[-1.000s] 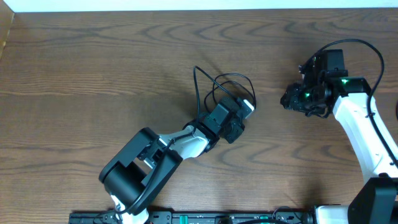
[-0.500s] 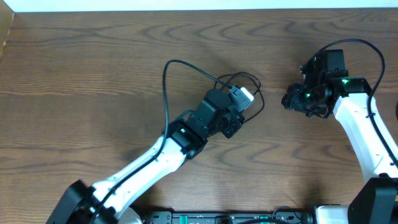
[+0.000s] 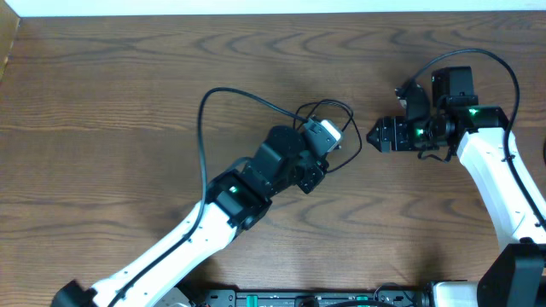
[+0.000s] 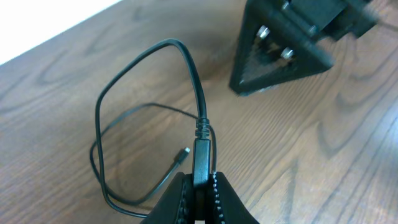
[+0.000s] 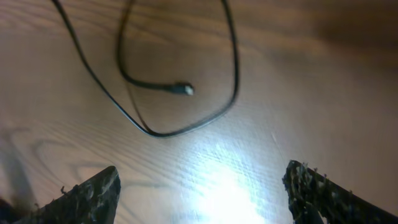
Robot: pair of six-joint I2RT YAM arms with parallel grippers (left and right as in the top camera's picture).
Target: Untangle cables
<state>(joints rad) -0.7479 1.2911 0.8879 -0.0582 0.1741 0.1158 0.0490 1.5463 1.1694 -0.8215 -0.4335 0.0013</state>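
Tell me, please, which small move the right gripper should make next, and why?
Probably ease the open right gripper toward the small loose plug end lying ahead; the left gripper is shut on the thin black cable at its larger plug, loops slack.

Gap between my left gripper and right gripper is running tight, with black cable loops lying across it. My left arm and its lead are blocking the middle diagonally. Worktop is lying bare far left and along the far edge. My right fingers are hanging wide apart over bare wood, near the loops.
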